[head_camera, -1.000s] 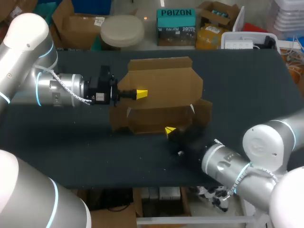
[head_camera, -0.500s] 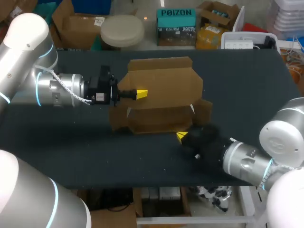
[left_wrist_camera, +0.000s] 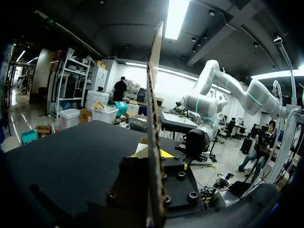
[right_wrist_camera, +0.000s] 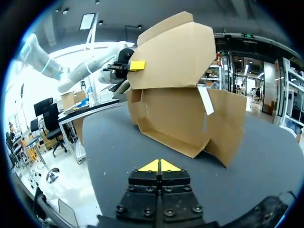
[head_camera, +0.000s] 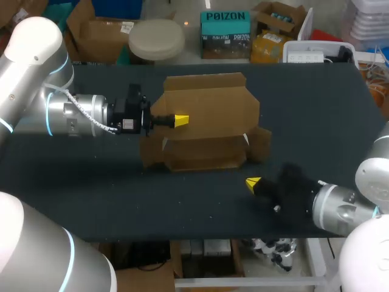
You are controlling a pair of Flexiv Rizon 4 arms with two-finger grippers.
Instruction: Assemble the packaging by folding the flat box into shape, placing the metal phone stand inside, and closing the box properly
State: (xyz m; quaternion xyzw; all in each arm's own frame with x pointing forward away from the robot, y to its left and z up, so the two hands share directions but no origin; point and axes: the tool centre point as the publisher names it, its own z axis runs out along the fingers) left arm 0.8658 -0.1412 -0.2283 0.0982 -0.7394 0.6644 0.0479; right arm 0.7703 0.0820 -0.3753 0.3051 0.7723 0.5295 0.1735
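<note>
A brown cardboard box [head_camera: 203, 125] stands half-folded at the middle of the dark table, with its tall back panel upright and its side flaps splayed out. My left gripper [head_camera: 180, 120] is shut on the left edge of that upright panel. In the left wrist view the panel [left_wrist_camera: 153, 95] runs edge-on between the yellow tips of the left gripper [left_wrist_camera: 152, 153]. My right gripper [head_camera: 253, 182] is shut on nothing, low over the table in front of the box's right corner and apart from it. In the right wrist view the right gripper [right_wrist_camera: 159, 166] faces the box [right_wrist_camera: 175, 114]. The metal phone stand is not in view.
Bare dark table [head_camera: 91, 182] lies all around the box. The table's front edge runs just behind my right wrist. The box's right side flap [head_camera: 261, 145] sticks out toward my right gripper.
My right gripper has drawn back from the box's front wall toward the table's front right. The left gripper and the box have not moved.
</note>
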